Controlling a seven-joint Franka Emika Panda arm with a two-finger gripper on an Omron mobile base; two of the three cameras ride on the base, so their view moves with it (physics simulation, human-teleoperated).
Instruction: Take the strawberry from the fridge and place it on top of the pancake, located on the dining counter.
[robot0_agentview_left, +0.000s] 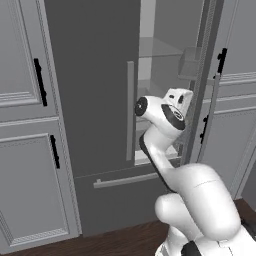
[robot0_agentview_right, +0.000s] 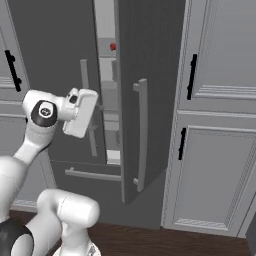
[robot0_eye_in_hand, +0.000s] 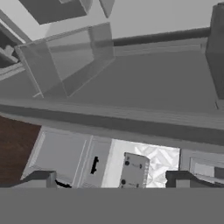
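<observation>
Fridge (robot0_agentview_right: 135, 100) door ajar, strawberry (robot0_agentview_right: 113, 46) untouched at upper centre; end effector (robot0_eye_in_hand: 111, 179) spread apart and empty, everything remains ahead.

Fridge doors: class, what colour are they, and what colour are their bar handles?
Dark grey fridge doors, pale-grey handles; clearest in the right base view.
</observation>
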